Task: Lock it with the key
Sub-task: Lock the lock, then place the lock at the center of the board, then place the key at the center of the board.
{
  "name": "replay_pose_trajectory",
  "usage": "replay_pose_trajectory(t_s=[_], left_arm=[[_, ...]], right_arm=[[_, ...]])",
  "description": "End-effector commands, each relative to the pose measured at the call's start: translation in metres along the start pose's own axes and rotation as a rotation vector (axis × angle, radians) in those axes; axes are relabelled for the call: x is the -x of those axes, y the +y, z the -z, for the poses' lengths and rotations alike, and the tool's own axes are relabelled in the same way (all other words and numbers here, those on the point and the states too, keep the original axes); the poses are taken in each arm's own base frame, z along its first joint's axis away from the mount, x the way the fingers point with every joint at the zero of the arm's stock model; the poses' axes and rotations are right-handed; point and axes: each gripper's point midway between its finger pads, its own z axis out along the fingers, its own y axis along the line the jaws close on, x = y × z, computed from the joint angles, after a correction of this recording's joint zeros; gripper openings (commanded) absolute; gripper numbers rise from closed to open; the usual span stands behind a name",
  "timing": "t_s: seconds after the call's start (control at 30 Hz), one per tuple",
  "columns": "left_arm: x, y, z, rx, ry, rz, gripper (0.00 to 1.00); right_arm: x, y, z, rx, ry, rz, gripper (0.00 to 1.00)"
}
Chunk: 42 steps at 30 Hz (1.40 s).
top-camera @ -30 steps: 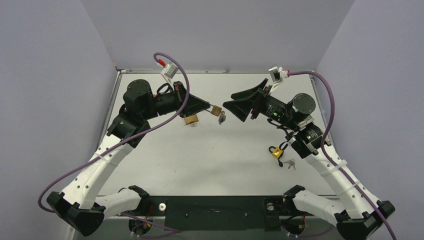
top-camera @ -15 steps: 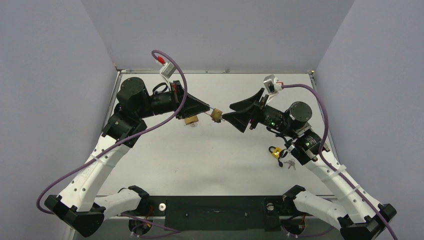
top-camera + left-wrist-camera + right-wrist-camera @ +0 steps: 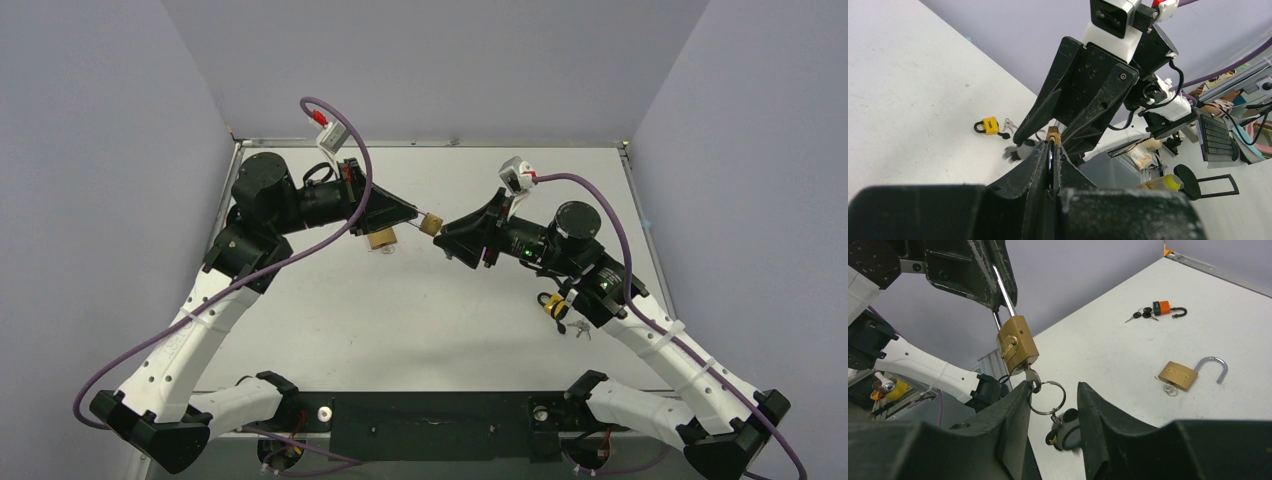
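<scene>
Left gripper (image 3: 413, 214) pinches small brass padlock's (image 3: 1018, 344) shackle (image 3: 1009, 304). From 4 o'clock, right gripper (image 3: 1054, 386) is closing around the inserted silver key's (image 3: 1032, 375) ring (image 3: 1065, 396).

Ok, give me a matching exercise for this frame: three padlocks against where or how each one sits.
Things: 1 raised brass padlock; 2 second brass padlock; 3 yellow padlock.
States: a on the table beside the right arm; b shackle clamped in the left fingers; c flat on the table, shackle swung open.
Pairs: 1-b, 2-c, 3-a.
</scene>
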Motion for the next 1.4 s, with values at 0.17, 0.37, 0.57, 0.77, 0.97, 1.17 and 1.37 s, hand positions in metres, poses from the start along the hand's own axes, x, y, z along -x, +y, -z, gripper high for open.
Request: replay_pose_trajectory(t_s=[0.17,0.37,0.57,0.77,0.97,1.17,1.37], left_arm=[[0.025,-0.019,0.008,-0.031,-0.072,-0.045,0.00],[0.037,-0.001,0.012,0.005,-0.128,-0.004,0.00],[0.042,0.012,0.010,0.012,-0.149,0.012,0.00],[0.023,0.063,-0.006,0.100,-0.130,0.111,0.00],[-0.024,0.130,-0.042,0.169,-0.076,0.266,0.00],[-0.096,0.186,-0.090,0.257,0.050,0.343,0.00],[-0.148,0.232,-0.127,0.244,0.118,0.460,0.00]], right_arm=[[0.023,-0.001,0.003,-0.037,-0.062,0.045,0.01],[0.006,-0.012,0.006,-0.081,-0.033,0.031,0.00],[-0.012,-0.026,0.014,-0.147,-0.020,0.013,0.00],[-0.044,-0.068,0.018,-0.348,0.071,-0.049,0.00],[-0.088,-0.116,0.027,-0.567,0.150,-0.160,0.00],[-0.134,-0.162,0.043,-0.803,0.246,-0.256,0.00],[-0.175,-0.189,0.058,-0.949,0.324,-0.320,0.00]])
